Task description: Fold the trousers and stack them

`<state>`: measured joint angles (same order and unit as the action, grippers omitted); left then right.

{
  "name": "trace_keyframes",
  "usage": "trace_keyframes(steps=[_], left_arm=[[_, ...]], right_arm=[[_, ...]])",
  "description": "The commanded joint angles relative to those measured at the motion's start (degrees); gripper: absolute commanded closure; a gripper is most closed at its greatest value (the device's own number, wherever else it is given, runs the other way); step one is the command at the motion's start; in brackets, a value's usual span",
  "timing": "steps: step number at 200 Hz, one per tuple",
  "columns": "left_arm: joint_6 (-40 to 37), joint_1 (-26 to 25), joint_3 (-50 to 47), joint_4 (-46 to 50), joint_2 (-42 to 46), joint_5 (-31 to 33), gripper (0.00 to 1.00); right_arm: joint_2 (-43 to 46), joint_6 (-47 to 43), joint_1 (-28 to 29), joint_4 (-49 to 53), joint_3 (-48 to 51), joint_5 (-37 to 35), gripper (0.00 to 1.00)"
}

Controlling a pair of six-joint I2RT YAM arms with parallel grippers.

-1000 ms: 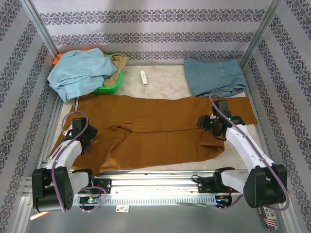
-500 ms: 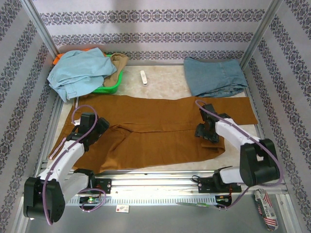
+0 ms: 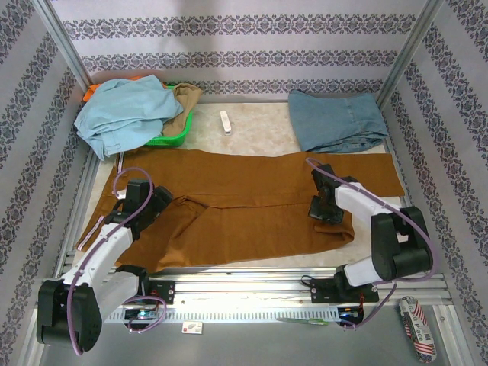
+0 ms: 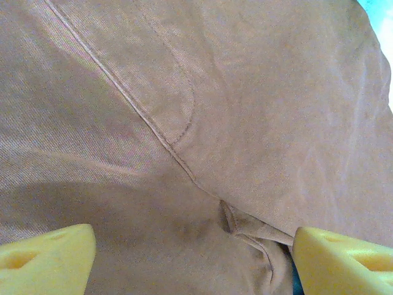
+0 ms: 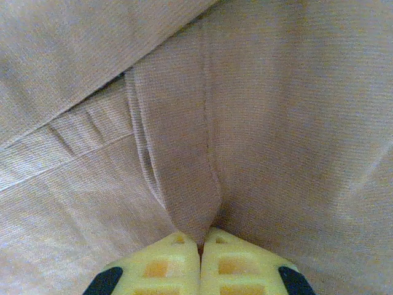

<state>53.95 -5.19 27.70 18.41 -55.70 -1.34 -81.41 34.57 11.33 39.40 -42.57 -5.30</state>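
Observation:
The rust-brown trousers (image 3: 244, 202) lie spread flat across the table, waist to the left and legs running right. My left gripper (image 3: 158, 200) hovers low over the waist end, its yellow fingertips (image 4: 46, 258) standing wide open with a seam and a small fold of the trousers (image 4: 202, 123) under them. My right gripper (image 3: 319, 209) sits on the near leg close to the hem. In the right wrist view that gripper (image 5: 199, 238) is shut, pinching a raised fold of the trousers (image 5: 178, 166) between its yellow pads.
A green basket (image 3: 174, 136) at the back left holds a pale blue garment (image 3: 122, 110) and a tan one (image 3: 185, 97). Folded denim (image 3: 335, 118) lies at the back right. A small white object (image 3: 225, 122) rests between them. Metal frame posts and patterned walls close in the table.
The right gripper came down onto the near leg and shut on a fold of cloth. The left arm reached forward over the waist end, staying open.

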Motion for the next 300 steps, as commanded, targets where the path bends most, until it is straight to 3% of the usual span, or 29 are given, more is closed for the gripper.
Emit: trace_keyframes(steps=[1,37,61,83,106,109,122,129,135,149,163,178,191,207,230,243,253,267,300], left_arm=[[-0.8,-0.4,-0.1,-1.9,0.4,-0.8,0.17],[-1.0,-0.4,1.4,-3.6,-0.4,-1.3,0.19],[-0.3,-0.5,1.6,-6.0,-2.2,-2.8,0.20],[-0.2,-0.5,1.7,-7.3,-3.7,-4.2,0.21],[-0.1,-0.6,1.9,-7.3,-3.7,-5.4,0.21],[-0.2,-0.6,2.0,-7.2,-3.6,-5.5,0.21],[-0.6,-0.6,2.2,-6.3,-2.6,-5.7,0.20],[-0.8,-0.6,2.2,-5.8,-1.8,-5.8,0.20],[-0.9,-0.6,2.2,-5.4,-1.2,-5.9,0.20],[-1.6,-0.6,1.9,-4.6,0.0,-5.9,0.18],[-2.0,-0.6,1.8,-4.4,0.2,-6.5,0.17],[-2.4,-0.6,1.7,-4.9,-0.9,-8.5,0.17],[-2.7,-1.3,1.9,-5.8,-2.3,-9.4,0.17],[-2.8,-3.0,1.9,-7.7,-4.7,-8.9,0.17],[-2.5,-4.0,2.9,-9.6,-10.1,-6.1,0.17],[-2.1,-3.9,2.8,-10.2,-12.2,-1.3,0.17],[-1.1,-3.5,2.3,-10.3,-12.9,2.0,0.17],[0.3,-2.6,1.2,-10.1,-12.8,5.6,0.18],[4.7,0.6,-3.5,-8.2,-10.2,10.2,0.19]], right_arm=[[8.9,0.9,-2.1,4.4,-0.7,-4.0,1.00],[22.3,0.2,-11.1,10.5,-3.4,-6.7,1.00],[28.7,-0.2,-20.4,13.0,-5.2,-7.9,1.00],[31.3,-1.3,-30.9,11.0,-4.9,-11.8,1.00],[30.7,4.6,-38.1,9.5,-3.2,-12.3,1.00],[30.8,5.3,-39.0,9.5,-2.8,-12.4,0.94],[31.4,7.3,-44.3,9.3,-1.9,-10.1,0.44],[31.9,7.8,-47.3,9.2,-1.7,-8.7,0.28],[32.2,7.9,-49.4,8.8,-1.8,-6.9,0.22],[32.6,7.5,-50.6,7.8,-2.5,-0.9,0.21],[32.7,7.7,-47.6,5.3,-2.8,4.5,0.20],[31.8,7.7,-39.8,5.3,-4.3,5.1,0.23],[30.4,8.6,-30.7,3.3,-4.0,6.7,0.28],[26.9,11.9,-15.1,-1.0,-2.2,5.8,0.35],[15.0,14.8,5.6,-7.5,-2.8,2.7,0.54],[6.5,16.4,13.4,-10.1,-4.7,3.3,0.74],[0.5,16.7,17.7,-12.3,-6.4,4.6,0.86],[-6.3,16.6,21.8,-14.7,-8.5,7.5,0.92],[-12.9,16.1,24.1,-15.7,-8.3,10.8,0.93]])
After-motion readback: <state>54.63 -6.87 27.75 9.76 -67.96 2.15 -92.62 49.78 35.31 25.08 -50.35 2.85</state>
